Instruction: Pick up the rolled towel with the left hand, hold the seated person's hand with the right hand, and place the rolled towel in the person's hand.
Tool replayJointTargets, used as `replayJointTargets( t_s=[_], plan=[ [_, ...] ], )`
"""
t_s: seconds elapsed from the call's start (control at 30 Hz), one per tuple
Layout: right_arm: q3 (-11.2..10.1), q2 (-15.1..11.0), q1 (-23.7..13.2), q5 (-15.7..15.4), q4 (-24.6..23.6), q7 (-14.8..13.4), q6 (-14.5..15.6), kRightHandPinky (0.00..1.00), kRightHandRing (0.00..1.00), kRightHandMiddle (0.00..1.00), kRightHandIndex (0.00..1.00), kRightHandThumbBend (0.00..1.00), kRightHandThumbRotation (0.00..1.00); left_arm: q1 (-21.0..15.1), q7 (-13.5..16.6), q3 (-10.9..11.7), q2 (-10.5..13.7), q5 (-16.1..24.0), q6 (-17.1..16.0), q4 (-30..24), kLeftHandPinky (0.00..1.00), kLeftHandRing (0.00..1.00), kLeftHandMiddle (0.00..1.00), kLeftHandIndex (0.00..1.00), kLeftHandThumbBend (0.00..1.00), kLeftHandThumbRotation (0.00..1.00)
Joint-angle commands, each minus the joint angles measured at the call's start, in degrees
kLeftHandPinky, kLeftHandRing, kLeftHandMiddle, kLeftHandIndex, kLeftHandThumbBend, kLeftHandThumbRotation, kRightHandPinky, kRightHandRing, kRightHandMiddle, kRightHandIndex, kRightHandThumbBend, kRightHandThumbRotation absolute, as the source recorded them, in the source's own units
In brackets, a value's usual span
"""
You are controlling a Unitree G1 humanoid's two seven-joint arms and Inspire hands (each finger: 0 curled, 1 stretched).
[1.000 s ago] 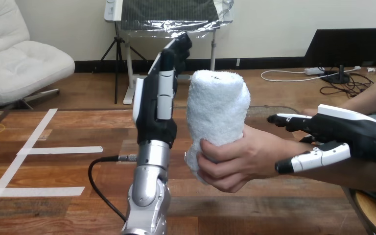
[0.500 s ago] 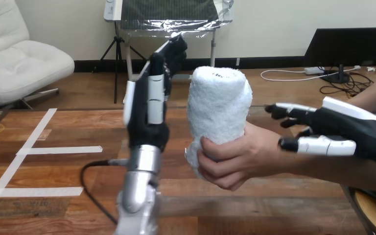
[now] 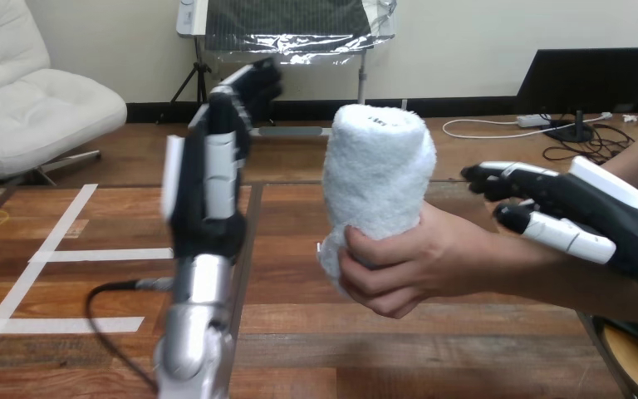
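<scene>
A white rolled towel (image 3: 377, 174) stands upright in the person's hand (image 3: 407, 266), whose fingers are curled round its lower part. My left hand (image 3: 212, 179) is raised to the left of the towel, apart from it, with its fingers straight and open. My right hand (image 3: 581, 212) lies over the person's wrist at the right; its fingers are relaxed and open, not curled round the wrist. The person's forearm (image 3: 581, 287) runs off to the right edge.
The wooden table (image 3: 100, 332) carries white tape strips (image 3: 104, 255) at the left. A black cable (image 3: 112, 287) loops near my left forearm. A round wooden edge (image 3: 627, 357) shows at the bottom right.
My left hand has moved left, away from the towel. My right hand has lifted and its thumb has come off the underside of the person's wrist. The towel stays in the person's hand.
</scene>
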Motion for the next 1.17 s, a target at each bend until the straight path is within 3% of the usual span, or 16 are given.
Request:
replayJointTargets(
  t_s=[0.0, 0.23, 0.5, 0.83, 1.13],
  plan=[
    [-3.77, 4.28, -0.23, 3.46, -3.51, -4.30, -2.35, 0.85, 0.91, 0.89, 0.89, 1.00, 1.00, 2.79, -1.33, -0.94, 1.07, 0.31, 1.72, -10.59, 0.81, 0.81, 0.79, 0.71, 0.70, 1.00],
    [-4.22, 7.24, 1.71, 3.42, -5.72, -8.18, -4.12, 0.92, 0.92, 0.90, 0.89, 0.98, 1.00, 7.27, -2.14, -0.92, 2.37, -1.48, 4.99, -19.23, 0.78, 0.80, 0.78, 0.69, 0.70, 1.00],
    [-3.86, 9.77, 3.42, 2.37, -8.29, -12.06, -5.61, 0.94, 0.94, 0.92, 0.90, 0.94, 1.00, 11.93, -3.67, -0.76, 3.81, -2.86, 6.66, -26.02, 0.81, 0.83, 0.78, 0.69, 0.66, 1.00],
    [-3.64, 13.15, 4.74, 3.49, -9.52, -14.41, -10.02, 0.95, 0.96, 0.93, 0.92, 0.87, 1.00, 17.78, -4.82, -0.19, 4.95, -2.68, 7.17, -32.52, 0.87, 0.83, 0.77, 0.70, 0.66, 1.00],
    [-3.49, 15.58, 6.07, 4.16, -11.22, -15.74, -12.00, 0.98, 0.99, 0.96, 0.95, 0.93, 1.00, 22.22, -5.40, -0.09, 5.17, -4.68, 9.10, -37.81, 0.88, 0.82, 0.76, 0.70, 0.66, 1.00]
  ],
)
